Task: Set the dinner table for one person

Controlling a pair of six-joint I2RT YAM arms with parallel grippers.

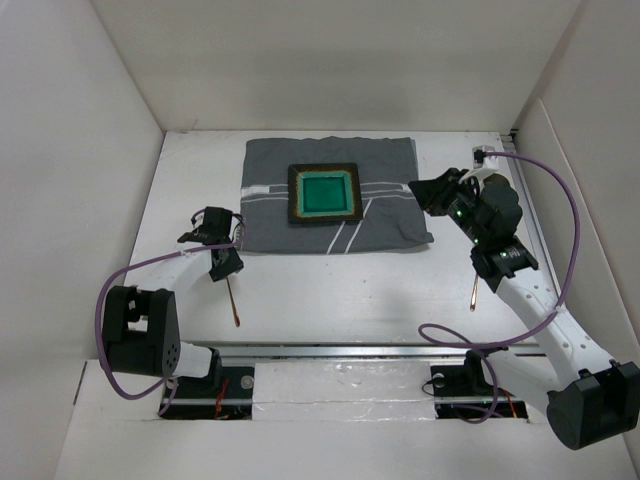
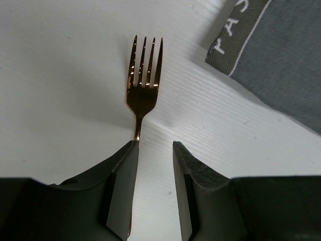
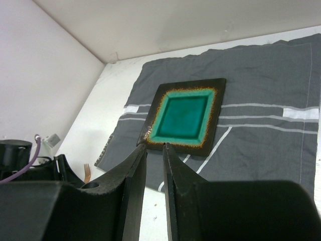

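Observation:
A copper fork [image 2: 143, 85] lies on the white dinner table [image 1: 350, 290], tines toward the far side, just left of the grey striped cloth [image 1: 390, 185]. My left gripper [image 2: 154, 145] is low over its handle with the jaws open. The handle runs along the inner face of the left finger [image 2: 125, 186]. In the top view the left gripper [image 1: 225, 265] covers the tines and the handle [image 1: 234, 305] sticks out toward me. A green square plate [image 1: 325, 195] sits on the cloth. My right gripper [image 1: 425, 195] hovers at the cloth's right edge, empty, with a narrow gap between the jaws.
A second copper utensil [image 1: 473, 295] lies on the table at the right, partly under my right arm. White walls close in the table on three sides. The right wrist view shows the plate [image 3: 185, 113], the cloth [image 3: 261, 135] and the fork's tines [image 3: 87, 172].

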